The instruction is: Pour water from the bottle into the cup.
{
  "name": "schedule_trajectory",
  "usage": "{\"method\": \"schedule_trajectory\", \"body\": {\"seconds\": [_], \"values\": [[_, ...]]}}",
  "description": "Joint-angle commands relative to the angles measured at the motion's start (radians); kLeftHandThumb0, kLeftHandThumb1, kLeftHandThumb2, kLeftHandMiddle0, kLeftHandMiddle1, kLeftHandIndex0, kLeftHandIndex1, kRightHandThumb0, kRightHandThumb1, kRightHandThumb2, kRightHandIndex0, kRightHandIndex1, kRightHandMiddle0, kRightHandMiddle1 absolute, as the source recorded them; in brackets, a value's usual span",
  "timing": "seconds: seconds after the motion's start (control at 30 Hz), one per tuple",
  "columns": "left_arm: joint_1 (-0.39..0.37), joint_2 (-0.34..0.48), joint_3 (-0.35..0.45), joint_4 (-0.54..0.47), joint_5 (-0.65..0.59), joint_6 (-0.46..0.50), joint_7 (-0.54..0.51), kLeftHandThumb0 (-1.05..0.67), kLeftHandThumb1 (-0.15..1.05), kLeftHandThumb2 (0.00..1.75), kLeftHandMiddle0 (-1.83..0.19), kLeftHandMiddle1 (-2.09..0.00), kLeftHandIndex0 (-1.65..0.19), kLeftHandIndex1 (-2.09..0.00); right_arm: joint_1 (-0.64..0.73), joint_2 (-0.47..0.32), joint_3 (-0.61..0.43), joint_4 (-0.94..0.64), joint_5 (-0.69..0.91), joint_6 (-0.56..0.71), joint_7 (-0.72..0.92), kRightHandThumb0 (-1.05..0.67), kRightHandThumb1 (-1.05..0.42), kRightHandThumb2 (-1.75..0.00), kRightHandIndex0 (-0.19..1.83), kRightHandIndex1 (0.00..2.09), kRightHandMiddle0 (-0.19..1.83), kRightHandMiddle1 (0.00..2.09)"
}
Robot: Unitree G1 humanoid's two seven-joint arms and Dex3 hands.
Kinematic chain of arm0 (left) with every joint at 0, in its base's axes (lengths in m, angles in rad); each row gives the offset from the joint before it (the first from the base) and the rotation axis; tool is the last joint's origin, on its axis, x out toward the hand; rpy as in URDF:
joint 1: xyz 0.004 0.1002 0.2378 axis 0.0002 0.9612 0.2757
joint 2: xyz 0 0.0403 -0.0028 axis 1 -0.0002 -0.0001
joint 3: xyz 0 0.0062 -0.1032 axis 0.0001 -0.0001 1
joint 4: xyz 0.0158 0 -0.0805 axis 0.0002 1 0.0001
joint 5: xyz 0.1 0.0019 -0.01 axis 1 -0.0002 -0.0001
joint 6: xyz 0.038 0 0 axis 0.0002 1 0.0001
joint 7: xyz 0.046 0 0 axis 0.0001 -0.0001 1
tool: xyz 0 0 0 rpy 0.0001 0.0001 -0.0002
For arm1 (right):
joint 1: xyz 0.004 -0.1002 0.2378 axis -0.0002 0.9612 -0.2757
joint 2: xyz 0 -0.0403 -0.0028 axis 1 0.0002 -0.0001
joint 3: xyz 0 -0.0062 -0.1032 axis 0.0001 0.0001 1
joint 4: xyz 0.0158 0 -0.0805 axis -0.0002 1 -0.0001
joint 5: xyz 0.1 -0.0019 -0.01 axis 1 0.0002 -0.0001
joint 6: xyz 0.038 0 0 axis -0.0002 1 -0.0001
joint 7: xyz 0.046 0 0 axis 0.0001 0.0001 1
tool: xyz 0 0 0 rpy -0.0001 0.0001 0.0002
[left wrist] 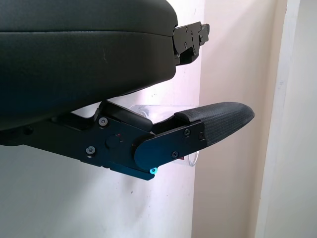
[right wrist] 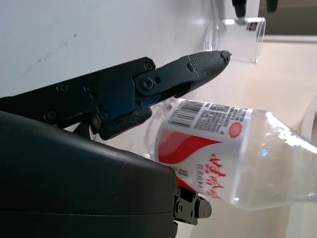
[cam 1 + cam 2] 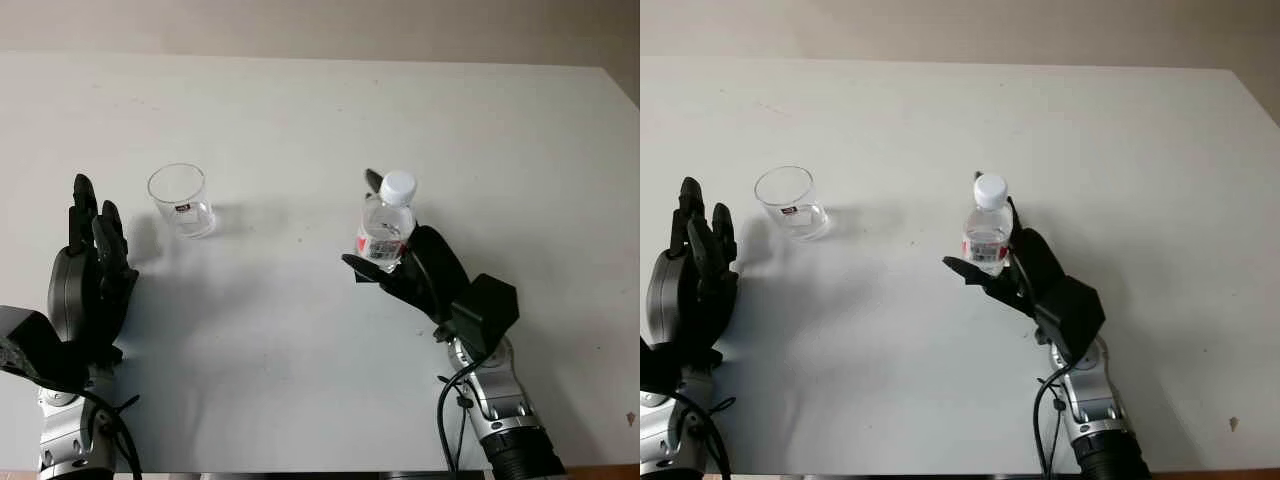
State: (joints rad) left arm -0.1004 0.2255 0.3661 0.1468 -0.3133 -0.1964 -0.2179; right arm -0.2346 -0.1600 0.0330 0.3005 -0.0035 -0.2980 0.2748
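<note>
Bottle (image 3: 386,225) capped, upright on surface (image 3: 330,120), your right hand (image 3: 405,262) grasping it. Cup (image 3: 181,200) well apart, unfilled. Left hand (image 3: 90,275) released. Pouring remains.

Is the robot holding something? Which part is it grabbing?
Yes. The right hand has its fingers around the water bottle, low on its labelled body; the white cap is free. The left hand is open beside the cup.

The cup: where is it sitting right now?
The cup stands upright on the table's left half, just right of the open left hand and well left of the bottle gripped by the right hand.
</note>
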Motion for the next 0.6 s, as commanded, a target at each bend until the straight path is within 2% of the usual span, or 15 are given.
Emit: {"method": "schedule_trajectory", "body": {"seconds": [0.0, 0.27, 0.57], "values": [[0.016, 0.002, 0.002, 0.011, -0.006, 0.005, -0.006, -0.77, 1.05, 0.74, 0.19, -0.04, 0.19, 0.0, 0.018, -0.012, -0.013, -0.033, 0.004, 0.001, -0.01, -0.82, -1.0, -0.05, -0.19, 0.0, -0.19, 0.0], [0.012, 0.001, 0.006, 0.018, -0.007, 0.003, -0.009, -0.78, 1.05, 0.73, 0.19, -0.04, 0.19, 0.0, 0.041, -0.022, -0.05, -0.087, 0.048, -0.006, -0.011, -0.79, -0.97, -0.05, -0.19, 0.0, -0.19, 0.0], [0.009, 0.0, 0.004, 0.018, -0.001, 0.003, -0.002, -0.77, 1.05, 0.75, 0.19, -0.05, 0.19, 0.0, 0.057, -0.047, -0.091, -0.123, 0.053, -0.051, -0.022, -0.86, -0.98, -0.05, -0.19, 0.0, -0.19, 0.0]]}}
